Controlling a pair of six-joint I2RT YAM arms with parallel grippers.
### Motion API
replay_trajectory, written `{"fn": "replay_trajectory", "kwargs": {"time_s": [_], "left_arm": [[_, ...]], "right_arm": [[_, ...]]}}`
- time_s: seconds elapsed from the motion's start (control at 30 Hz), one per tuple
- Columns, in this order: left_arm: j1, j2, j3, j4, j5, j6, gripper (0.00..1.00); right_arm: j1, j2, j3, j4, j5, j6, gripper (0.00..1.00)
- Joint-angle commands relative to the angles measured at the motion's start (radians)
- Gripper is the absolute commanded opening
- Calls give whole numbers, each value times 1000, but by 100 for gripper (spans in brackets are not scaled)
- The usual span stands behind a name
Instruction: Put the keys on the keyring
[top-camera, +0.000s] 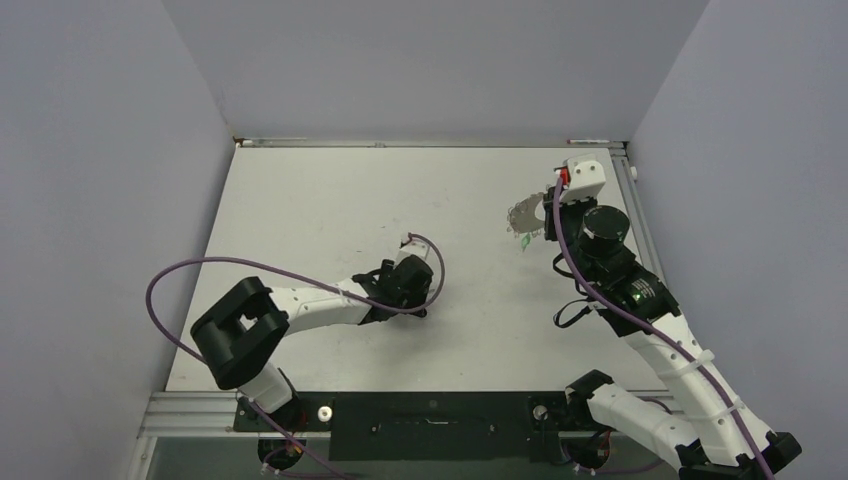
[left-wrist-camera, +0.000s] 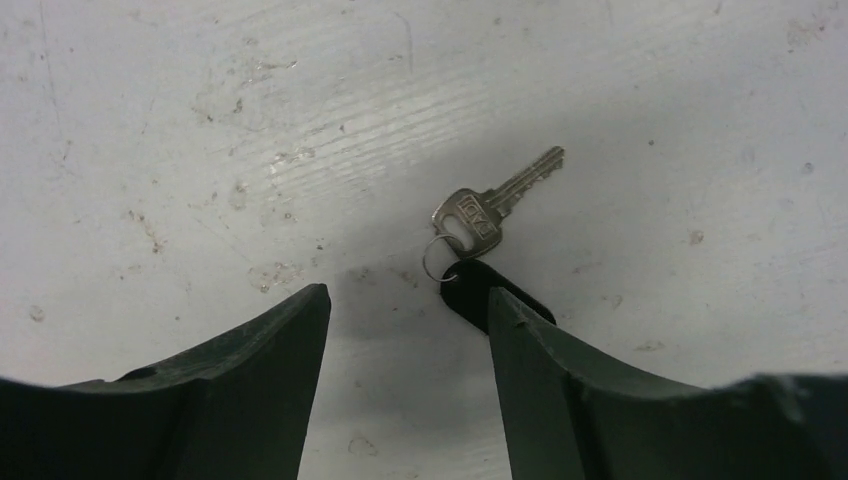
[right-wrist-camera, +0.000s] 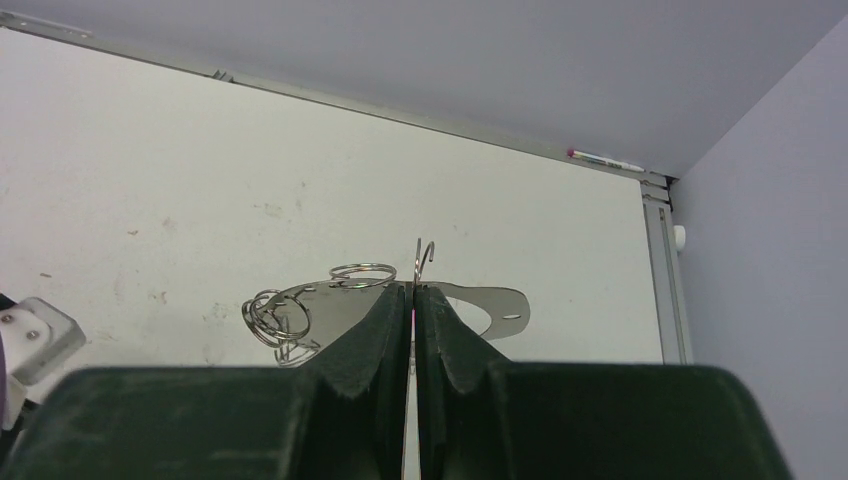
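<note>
The left gripper (left-wrist-camera: 408, 300) hung low over the white table (left-wrist-camera: 200, 150) with its jaws spread and nothing between them. Two keys (left-wrist-camera: 478, 215) lay on the table just ahead of it: one all-silver key with its blade pointing away, and one with a black head (left-wrist-camera: 472, 292) partly hidden behind the finger on the right of the left wrist view; whether that finger touched it could not be told. One small silver split ring (left-wrist-camera: 438, 258) joined the two keys.

The right gripper (right-wrist-camera: 412, 292) was well apart, near the table's far right corner, its jaws pressed together on the thin wire of the keyring (right-wrist-camera: 485, 299). The wire's single hooked end (right-wrist-camera: 425, 252) stood up just above the fingertips. One small coil ring (right-wrist-camera: 362, 272) sat beside the fingers, and a tangle of more rings (right-wrist-camera: 268, 318) hung at the left end, too overlapped to count.

From the top camera the keyring (top-camera: 524, 214) was held up off the table at the right gripper (top-camera: 547, 216); one green tag (top-camera: 524, 243) dangled below it; the left gripper (top-camera: 408, 288) sat near the table's middle.
</note>
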Motion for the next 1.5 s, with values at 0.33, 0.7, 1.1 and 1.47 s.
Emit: {"fn": "replay_trajectory", "kwargs": {"time_s": [0.33, 0.7, 1.1, 1.47], "left_arm": [[109, -151, -132, 276, 282, -257, 68], [121, -76, -98, 235, 237, -316, 51], [124, -20, -79, 220, 196, -316, 44], [123, 3, -86, 239, 206, -323, 27]], "right_arm": [[7, 5, -1, 86, -8, 21, 5], [10, 3, -11, 89, -8, 28, 5], [13, 0, -21, 92, -8, 28, 5], [16, -2, -21, 93, -7, 28, 5]]}}
